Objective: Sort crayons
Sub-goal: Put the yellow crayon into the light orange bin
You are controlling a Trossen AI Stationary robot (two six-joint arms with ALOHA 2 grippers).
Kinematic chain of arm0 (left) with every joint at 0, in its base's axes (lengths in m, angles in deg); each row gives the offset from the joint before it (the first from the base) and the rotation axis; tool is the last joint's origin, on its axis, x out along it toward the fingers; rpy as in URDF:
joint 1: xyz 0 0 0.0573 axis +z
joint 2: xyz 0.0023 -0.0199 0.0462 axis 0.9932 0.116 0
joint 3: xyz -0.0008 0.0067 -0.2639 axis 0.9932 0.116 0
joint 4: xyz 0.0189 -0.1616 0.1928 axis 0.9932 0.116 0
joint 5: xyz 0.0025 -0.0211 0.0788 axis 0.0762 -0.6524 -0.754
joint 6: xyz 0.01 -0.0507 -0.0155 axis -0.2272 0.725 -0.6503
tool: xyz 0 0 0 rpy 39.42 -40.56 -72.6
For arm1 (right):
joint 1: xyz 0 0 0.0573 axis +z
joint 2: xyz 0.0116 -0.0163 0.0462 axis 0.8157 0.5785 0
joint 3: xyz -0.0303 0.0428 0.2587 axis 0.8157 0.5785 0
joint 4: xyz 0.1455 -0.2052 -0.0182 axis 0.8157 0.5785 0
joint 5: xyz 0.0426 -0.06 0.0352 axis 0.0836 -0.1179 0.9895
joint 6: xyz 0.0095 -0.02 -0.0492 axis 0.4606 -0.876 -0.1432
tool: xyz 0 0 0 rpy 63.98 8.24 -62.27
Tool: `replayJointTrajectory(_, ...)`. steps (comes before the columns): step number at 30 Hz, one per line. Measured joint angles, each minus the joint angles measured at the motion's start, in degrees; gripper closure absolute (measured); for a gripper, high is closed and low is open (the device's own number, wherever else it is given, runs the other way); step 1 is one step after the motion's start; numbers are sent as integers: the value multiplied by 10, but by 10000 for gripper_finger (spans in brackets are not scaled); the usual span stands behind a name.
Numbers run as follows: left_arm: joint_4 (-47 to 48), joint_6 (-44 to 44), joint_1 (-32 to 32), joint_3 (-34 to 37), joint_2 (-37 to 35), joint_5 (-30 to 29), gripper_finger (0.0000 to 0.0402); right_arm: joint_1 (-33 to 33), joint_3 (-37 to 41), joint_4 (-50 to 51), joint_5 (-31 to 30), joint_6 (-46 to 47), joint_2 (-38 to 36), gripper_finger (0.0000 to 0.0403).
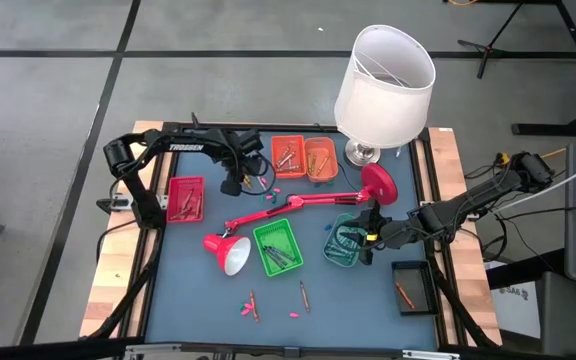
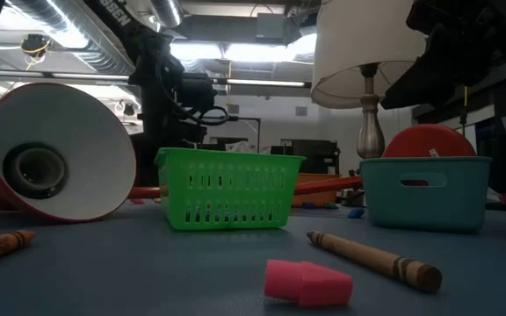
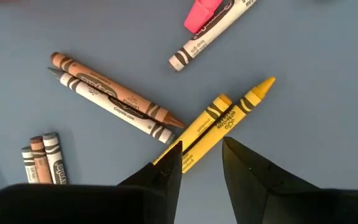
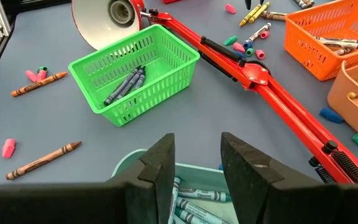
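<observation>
Crayons [image 3: 219,124] lie between left end effector [image 3: 202,163] fingers.

The light is even and bright over the blue table [image 1: 198,290], with only soft shadows. In the low view, ceiling lights [image 2: 244,53] glare behind the green basket [image 2: 227,189], and the pink cap [image 2: 307,283] in front of it is blurred.

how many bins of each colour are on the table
red bin: 1
orange bin: 1
tan bin: 1
green bin: 1
teal bin: 1
black bin: 1
total: 6
</observation>
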Motion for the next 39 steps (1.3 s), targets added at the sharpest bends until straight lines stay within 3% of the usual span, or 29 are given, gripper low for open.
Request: replayJointTrajectory(39, 41, 46, 9, 0, 39, 1, 308, 0, 0, 0, 0, 1, 0, 276)
